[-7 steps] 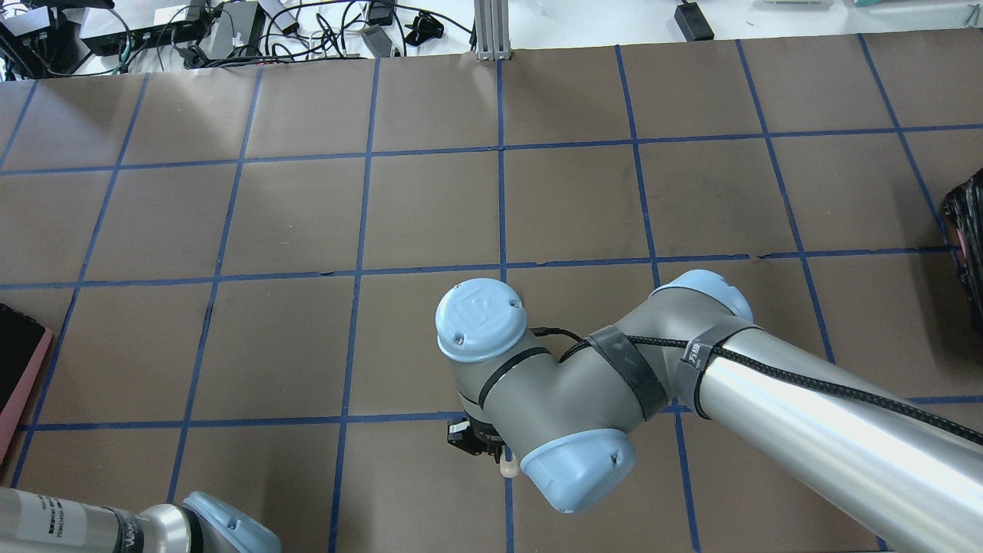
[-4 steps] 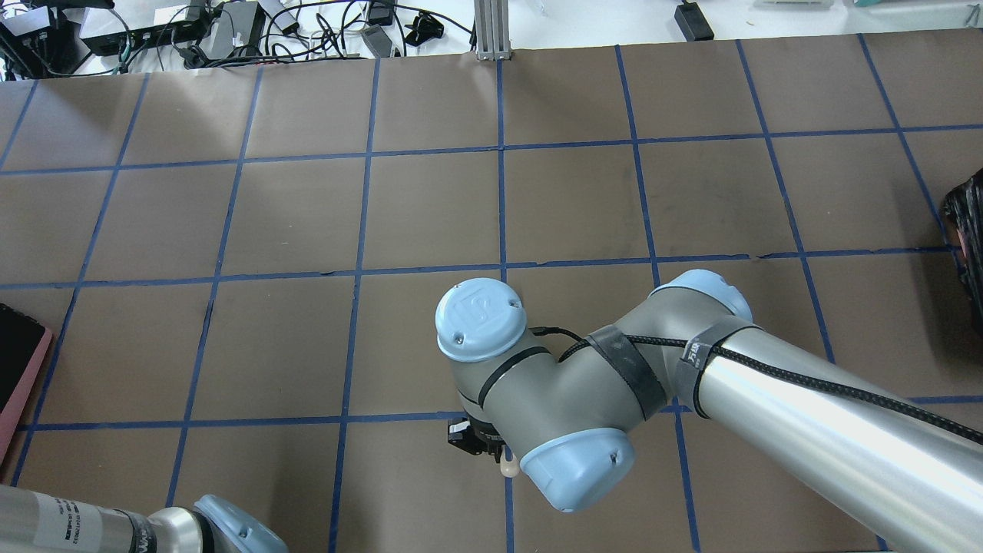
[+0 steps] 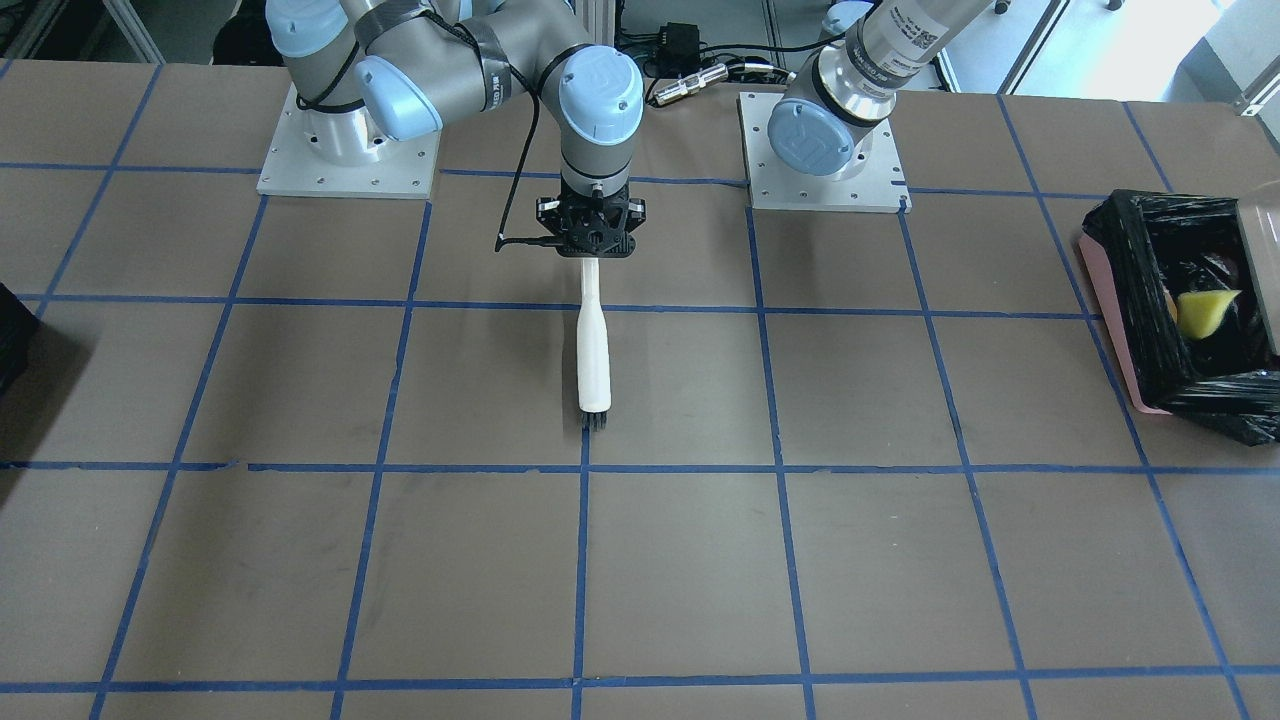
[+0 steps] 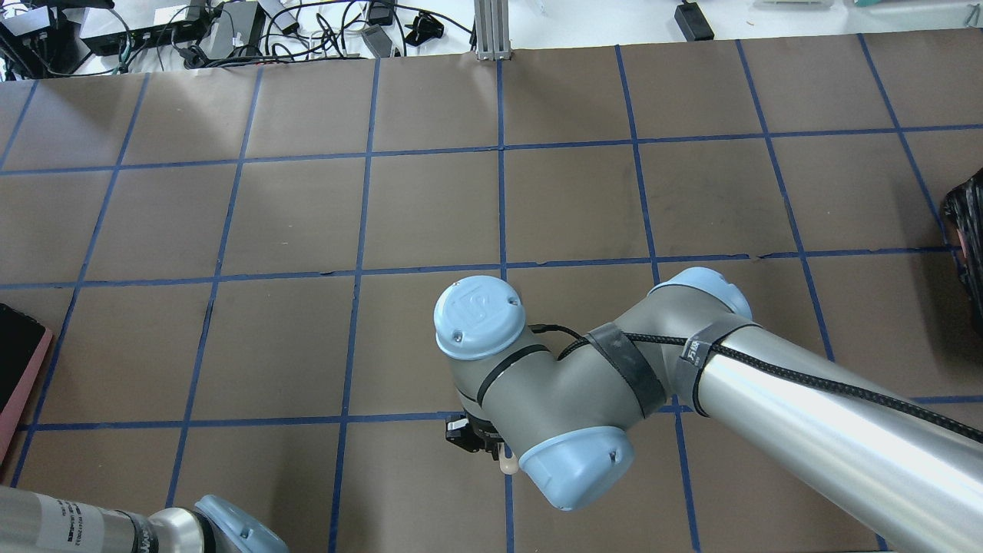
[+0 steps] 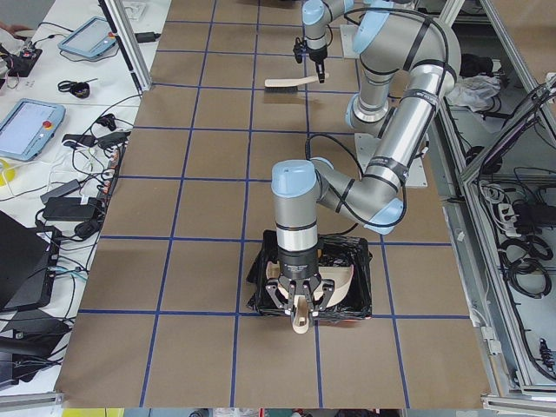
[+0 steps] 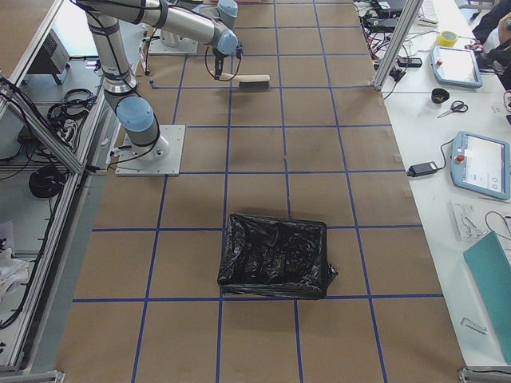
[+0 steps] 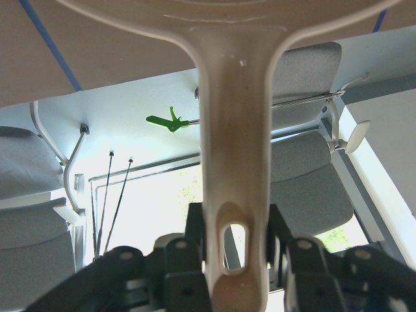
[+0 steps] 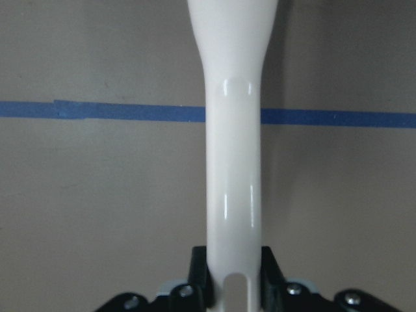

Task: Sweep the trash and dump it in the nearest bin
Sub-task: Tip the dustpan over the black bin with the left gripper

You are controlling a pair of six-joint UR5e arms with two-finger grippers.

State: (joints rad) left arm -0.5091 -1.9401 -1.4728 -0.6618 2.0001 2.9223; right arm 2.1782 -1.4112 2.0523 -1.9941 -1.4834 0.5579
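Our right gripper (image 3: 592, 235) is clenched on the handle of the white brush (image 3: 593, 350), which lies along the middle of the table (image 3: 700, 560). Our left gripper (image 5: 300, 300) clamps the cream dustpan (image 7: 235, 130) by its handle over the pink bin (image 3: 1105, 300) — a yellow sponge piece (image 3: 1205, 310) lies inside.

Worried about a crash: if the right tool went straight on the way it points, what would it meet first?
The right tool, shut on the handle of the brush, points straight down, so it would probably meet the table first. The brush lies level and low; the gap under it is unclear.
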